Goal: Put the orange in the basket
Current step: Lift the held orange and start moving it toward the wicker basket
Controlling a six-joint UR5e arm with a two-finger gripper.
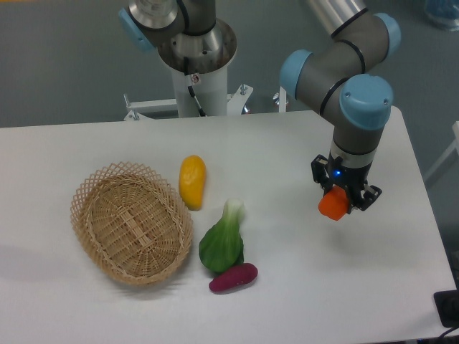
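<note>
Camera view | my gripper clenched on the orange, lifted at right | basket sits well left, slightly nearer | 1 carry leftward needed

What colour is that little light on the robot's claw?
Blue, on the gripper holding the orange; fixed camera view.

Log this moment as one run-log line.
phase: carry | gripper: shut on orange | orange: lifted, right of table | basket: empty, far left | obstacles between: green vegetable
</note>
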